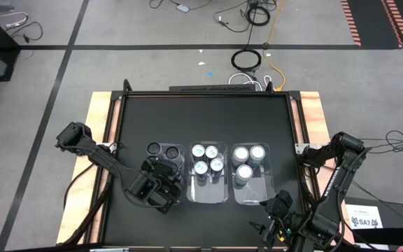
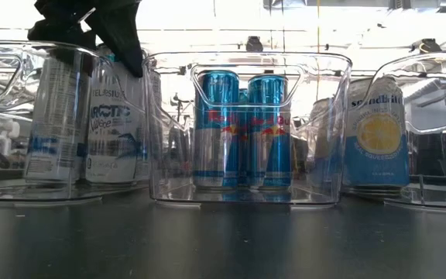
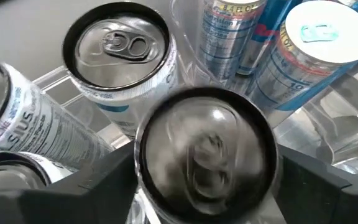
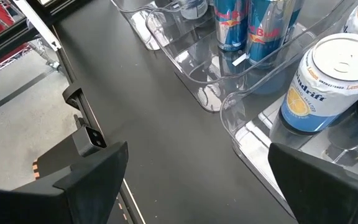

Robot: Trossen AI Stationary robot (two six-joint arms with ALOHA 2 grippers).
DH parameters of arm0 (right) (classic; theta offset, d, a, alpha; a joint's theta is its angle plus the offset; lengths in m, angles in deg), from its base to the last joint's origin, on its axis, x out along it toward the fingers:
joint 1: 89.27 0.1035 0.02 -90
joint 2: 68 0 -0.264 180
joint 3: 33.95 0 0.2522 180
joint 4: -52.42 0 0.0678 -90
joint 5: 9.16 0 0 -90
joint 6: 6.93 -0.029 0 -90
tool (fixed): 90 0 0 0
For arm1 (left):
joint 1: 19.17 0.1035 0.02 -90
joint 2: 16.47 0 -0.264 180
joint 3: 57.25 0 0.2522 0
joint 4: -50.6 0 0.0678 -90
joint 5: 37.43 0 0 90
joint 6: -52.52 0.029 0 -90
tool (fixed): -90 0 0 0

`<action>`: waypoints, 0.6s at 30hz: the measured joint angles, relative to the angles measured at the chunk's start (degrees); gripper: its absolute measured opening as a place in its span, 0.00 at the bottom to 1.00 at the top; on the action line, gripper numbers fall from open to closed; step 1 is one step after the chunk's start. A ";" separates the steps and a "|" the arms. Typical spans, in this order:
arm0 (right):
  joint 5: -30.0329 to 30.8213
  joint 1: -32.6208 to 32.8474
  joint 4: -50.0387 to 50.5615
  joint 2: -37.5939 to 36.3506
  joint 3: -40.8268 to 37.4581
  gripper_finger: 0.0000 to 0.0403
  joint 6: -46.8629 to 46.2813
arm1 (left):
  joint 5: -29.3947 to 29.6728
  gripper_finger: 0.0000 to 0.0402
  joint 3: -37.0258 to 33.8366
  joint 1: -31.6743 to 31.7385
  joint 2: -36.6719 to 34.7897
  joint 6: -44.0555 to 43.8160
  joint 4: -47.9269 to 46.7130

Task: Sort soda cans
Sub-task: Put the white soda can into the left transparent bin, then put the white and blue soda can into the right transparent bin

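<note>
Low view: "ARCTIC" can (image 2: 113,128), Spindrift can (image 2: 375,139)

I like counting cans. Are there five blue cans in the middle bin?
No, the high view shows four cans standing in the middle bin.

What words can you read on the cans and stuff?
"ARCTIC" on the white can in the left bin.
"SIUS", a cut-off word, on a white can.
"UNSWEETENED Lemon" on the yellow-and-blue can.
"SA7" on a floor tag.
The blue-and-silver cans show a logo; their small print is too blurred to read.
</note>
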 joint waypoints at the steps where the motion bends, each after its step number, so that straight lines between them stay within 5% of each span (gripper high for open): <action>1: 0.01 0.01 0.00 0.00 -0.01 0.95 0.00 | 0.02 0.82 -0.02 0.00 -0.01 -0.11 -0.06; 18: 0.01 0.01 -0.01 0.00 -0.01 0.95 0.20 | -2.96 0.89 6.35 0.02 -0.05 7.81 -0.30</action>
